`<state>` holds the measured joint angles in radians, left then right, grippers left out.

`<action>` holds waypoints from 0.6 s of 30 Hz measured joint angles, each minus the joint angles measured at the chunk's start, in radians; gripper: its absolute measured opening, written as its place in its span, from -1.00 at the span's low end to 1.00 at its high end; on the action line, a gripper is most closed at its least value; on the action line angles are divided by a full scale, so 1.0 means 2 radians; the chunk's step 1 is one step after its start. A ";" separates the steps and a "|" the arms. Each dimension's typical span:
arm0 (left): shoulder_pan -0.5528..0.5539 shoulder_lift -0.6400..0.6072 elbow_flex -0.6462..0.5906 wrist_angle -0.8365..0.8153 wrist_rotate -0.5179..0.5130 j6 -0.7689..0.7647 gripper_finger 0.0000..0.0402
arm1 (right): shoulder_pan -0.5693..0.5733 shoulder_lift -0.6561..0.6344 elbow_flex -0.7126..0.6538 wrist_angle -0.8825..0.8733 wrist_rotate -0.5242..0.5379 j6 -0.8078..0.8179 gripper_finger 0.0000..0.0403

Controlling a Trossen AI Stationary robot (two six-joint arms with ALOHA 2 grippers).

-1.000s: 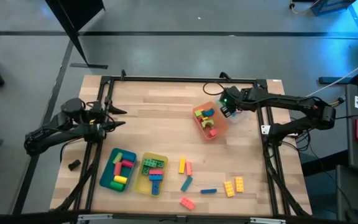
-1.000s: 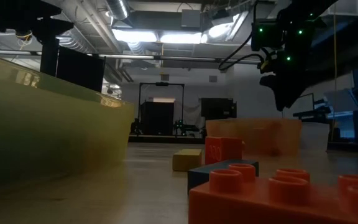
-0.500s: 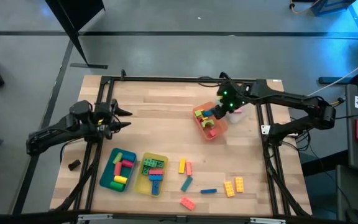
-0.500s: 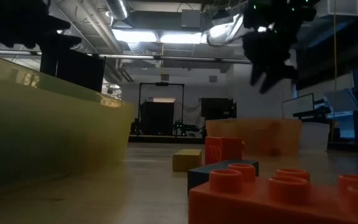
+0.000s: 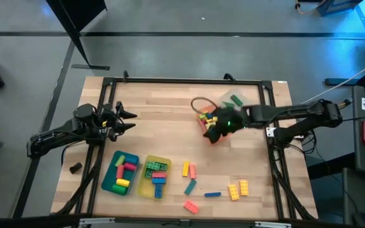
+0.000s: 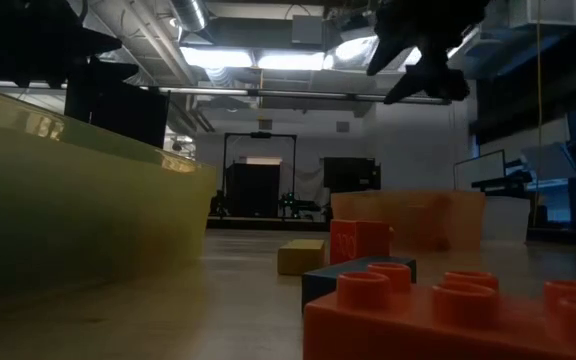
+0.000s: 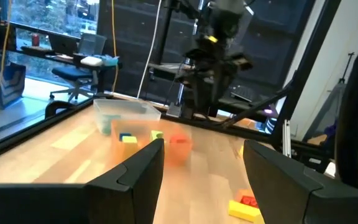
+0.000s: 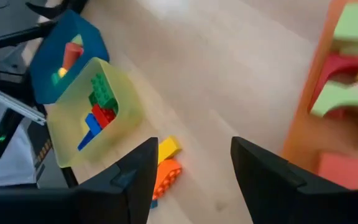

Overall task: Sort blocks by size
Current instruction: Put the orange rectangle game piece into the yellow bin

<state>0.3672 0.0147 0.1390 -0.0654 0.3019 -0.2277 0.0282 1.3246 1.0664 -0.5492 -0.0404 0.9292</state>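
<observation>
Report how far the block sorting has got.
Done: blocks already sit in the teal tray, the yellow tray and the orange tray. In hand: nothing is gripped; the right end effector hangs open over the orange tray, and the left end effector waits open at the table's left edge. Left: loose blocks lie on the table's near side.
</observation>
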 joint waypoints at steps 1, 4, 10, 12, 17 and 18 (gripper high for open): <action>0.000 0.000 0.000 0.000 0.000 0.002 0.02 | 0.014 0.003 0.000 -0.001 0.014 0.015 0.00; 0.000 0.000 0.000 -0.002 0.000 0.014 0.02 | 0.056 0.020 0.000 0.010 0.052 0.055 0.00; 0.000 0.000 0.000 -0.003 0.000 0.016 0.02 | 0.117 0.075 0.000 0.042 0.093 0.114 0.00; 0.000 0.000 0.000 -0.003 0.000 0.016 0.02 | 0.130 0.097 0.000 0.057 0.098 0.128 0.00; 0.000 0.000 0.000 -0.003 0.001 0.011 0.02 | 0.154 0.144 0.000 0.097 0.103 0.151 0.00; 0.000 0.000 0.000 -0.003 0.001 0.011 0.02 | 0.158 0.152 0.000 0.109 0.104 0.152 0.00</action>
<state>0.3672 0.0151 0.1390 -0.0719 0.3030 -0.2063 0.3440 1.6292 1.0660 -0.3322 0.1669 1.2336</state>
